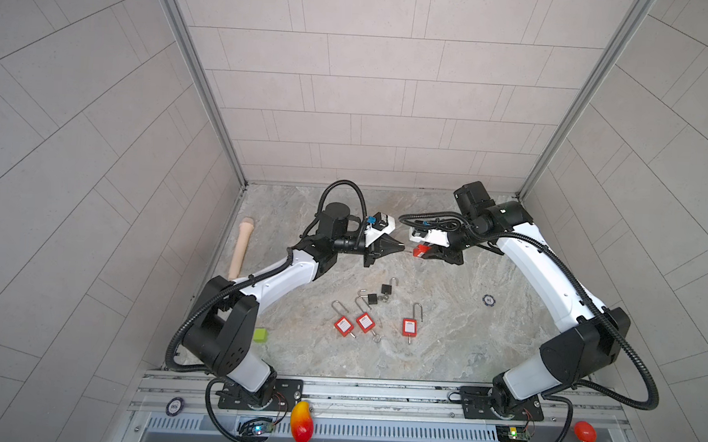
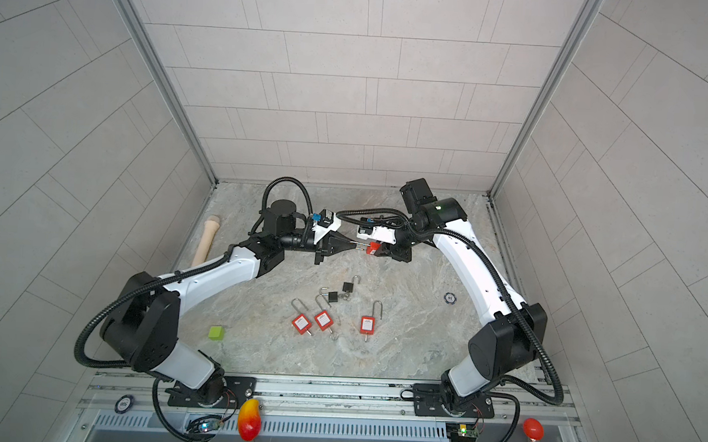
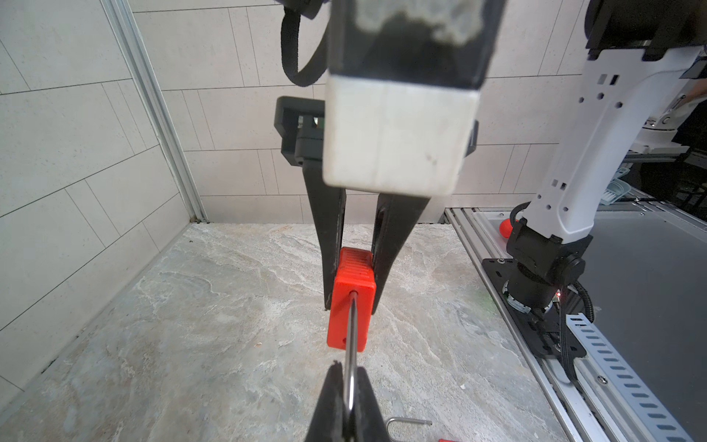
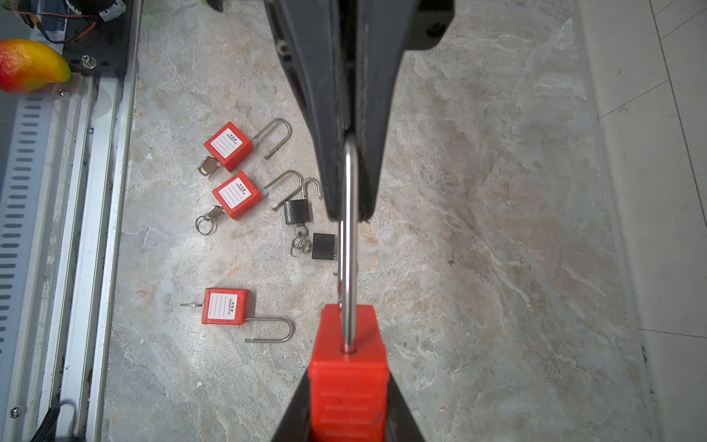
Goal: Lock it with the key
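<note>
A red padlock (image 1: pixel 420 250) (image 2: pixel 372 248) is held in the air between both arms, above the back of the table. My right gripper (image 4: pixel 347 386) is shut on its red body (image 4: pixel 346 344) (image 3: pixel 352 302). My left gripper (image 3: pixel 350 369) (image 4: pixel 346 214) is shut on the bend of its steel shackle (image 3: pixel 351 336) (image 4: pixel 349 248), which stands pulled out of the body. The held padlock's key is hidden. Other keys (image 4: pixel 208 166) stick out of padlocks lying on the table.
Three red padlocks (image 1: pixel 343 325) (image 1: pixel 365 322) (image 1: pixel 409 327) and two small black padlocks (image 1: pixel 372 298) (image 1: pixel 386 289) lie open mid-table. A green cube (image 1: pixel 260 335) and a wooden handle (image 1: pixel 243 247) lie left, a poker chip (image 1: pixel 488 300) right.
</note>
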{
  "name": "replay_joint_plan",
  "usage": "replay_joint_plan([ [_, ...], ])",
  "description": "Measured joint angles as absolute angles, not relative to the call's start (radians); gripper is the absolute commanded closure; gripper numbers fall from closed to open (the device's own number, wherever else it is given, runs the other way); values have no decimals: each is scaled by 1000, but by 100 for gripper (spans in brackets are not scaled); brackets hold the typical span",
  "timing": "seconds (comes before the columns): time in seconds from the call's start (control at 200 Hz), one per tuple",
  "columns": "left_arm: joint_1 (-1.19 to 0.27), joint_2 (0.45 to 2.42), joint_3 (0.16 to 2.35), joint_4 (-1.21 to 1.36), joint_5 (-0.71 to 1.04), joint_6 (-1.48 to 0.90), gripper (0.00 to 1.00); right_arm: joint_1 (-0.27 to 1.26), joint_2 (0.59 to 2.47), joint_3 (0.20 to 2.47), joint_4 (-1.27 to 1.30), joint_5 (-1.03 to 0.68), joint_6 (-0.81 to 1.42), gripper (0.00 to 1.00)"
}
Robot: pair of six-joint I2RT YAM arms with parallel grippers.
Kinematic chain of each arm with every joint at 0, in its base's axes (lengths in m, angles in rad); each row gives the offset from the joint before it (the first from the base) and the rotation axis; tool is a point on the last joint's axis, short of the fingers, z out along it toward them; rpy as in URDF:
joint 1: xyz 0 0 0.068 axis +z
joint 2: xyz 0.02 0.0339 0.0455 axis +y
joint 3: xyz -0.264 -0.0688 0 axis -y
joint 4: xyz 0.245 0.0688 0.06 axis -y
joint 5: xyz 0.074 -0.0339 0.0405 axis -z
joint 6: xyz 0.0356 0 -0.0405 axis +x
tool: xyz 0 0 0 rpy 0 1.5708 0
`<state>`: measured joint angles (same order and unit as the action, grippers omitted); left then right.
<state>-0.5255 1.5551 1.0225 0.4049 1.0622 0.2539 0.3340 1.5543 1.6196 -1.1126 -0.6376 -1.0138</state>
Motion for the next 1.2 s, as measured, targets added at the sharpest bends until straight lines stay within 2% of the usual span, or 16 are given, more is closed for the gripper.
replay_joint_plan([
  [0.62,-528,1576,1023,418,1047,237,100,348,1554,1612,-1073,-571,-1040,80],
  [1.201,-562,1553,1004,414,1001,345,100,345,1582,1646,-1147,-665,-1046,80],
])
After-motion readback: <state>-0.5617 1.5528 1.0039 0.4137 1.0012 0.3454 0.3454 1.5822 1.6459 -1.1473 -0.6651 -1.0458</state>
